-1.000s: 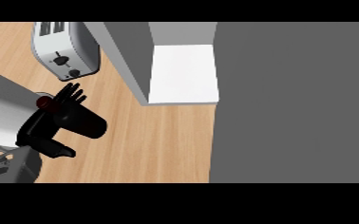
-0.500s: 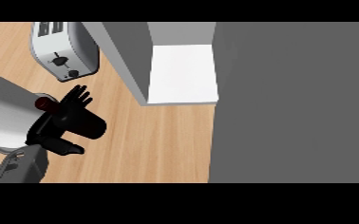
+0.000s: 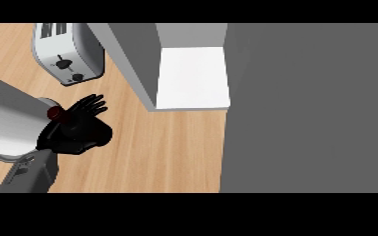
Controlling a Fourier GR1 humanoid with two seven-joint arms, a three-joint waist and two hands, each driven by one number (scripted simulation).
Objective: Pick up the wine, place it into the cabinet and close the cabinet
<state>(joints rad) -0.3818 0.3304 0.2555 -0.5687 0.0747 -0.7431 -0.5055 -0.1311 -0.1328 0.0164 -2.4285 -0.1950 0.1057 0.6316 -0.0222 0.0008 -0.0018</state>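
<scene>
Left hand [image 3: 85, 109], fingers spread, meets the wine [image 3: 54, 112] at lower left; grasping seems unfinished, then carry to the cabinet [image 3: 190, 77].

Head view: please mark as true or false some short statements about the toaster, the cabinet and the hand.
1. The toaster stands on the counter, left of the cabinet. True.
2. The cabinet is closed. False: it is open, and its white shelf shows.
3. A wine bottle stands on the white shelf. False: nothing shows on the shelf.
4. The left hand is over the counter, apart from the cabinet. True.
</scene>
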